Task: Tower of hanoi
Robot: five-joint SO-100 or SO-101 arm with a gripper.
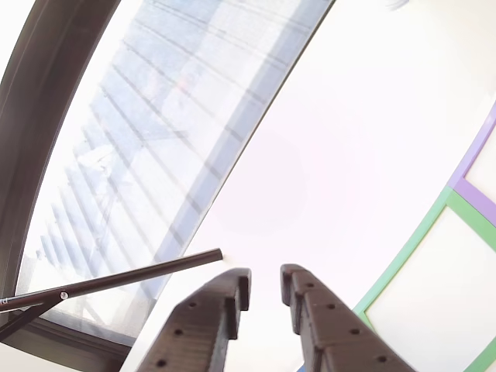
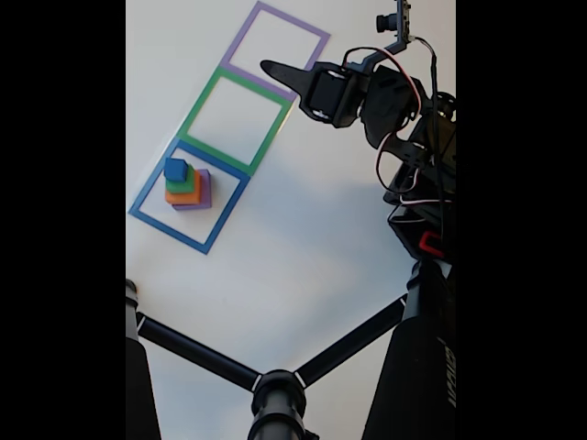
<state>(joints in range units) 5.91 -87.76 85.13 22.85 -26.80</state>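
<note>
**Ana:** Where's the stack from your seat?

**Me:** In the fixed view I see the tower of hanoi standing inside the blue square outline, toward its upper corner. The purple block is at the bottom, then the orange block, the green block, and the blue cube on top, all touching, each layer shifted a little off the one below.

**Ana:** And the gripper?

**Me:** The gripper hangs over the border between the green square outline and the purple square outline, well apart from the stack. In the other view its dark, ridged fingers stand parted with a narrow gap and nothing between them.

**Ana:** How will the blocks handle?

**Me:** My guess is light, stiff and matte, with flat faces and crisp edges; they look like painted wood or plastic, though I can't tell which. Nothing fragile. I'd take the blue cube first, pinching two opposite side faces, squarely, since a skewed grip could twist it or nudge the green one underneath.

**Ana:** The surface?

**Me:** A smooth white table, bright with glare; the outlines look like flat tape. A dark tripod stands in the foreground.
</note>
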